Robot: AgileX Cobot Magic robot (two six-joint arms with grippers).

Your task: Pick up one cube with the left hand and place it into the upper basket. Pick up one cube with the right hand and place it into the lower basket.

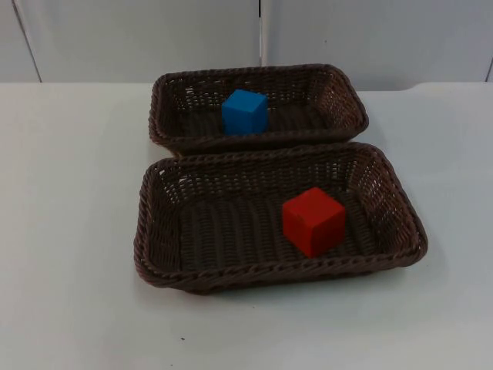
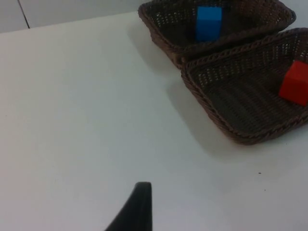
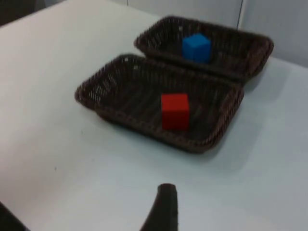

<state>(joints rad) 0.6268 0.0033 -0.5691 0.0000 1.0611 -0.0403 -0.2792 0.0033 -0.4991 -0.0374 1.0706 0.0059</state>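
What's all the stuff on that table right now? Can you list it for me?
upper basket: one, dark brown wicker, far side of the table, touching the other basket.
lower basket: one, dark brown wicker, near side.
blue cube: one, inside the upper basket.
red cube: one, inside the lower basket, right of its middle.
table: one, white.
partition wall: grey, behind the table.
left gripper: black, above bare table left of the baskets.
right gripper: black, above bare table near the lower basket.

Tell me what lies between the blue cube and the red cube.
In the top view, two wicker walls: the near rim of the upper basket holding the blue cube, then the far rim of the lower basket holding the red cube.
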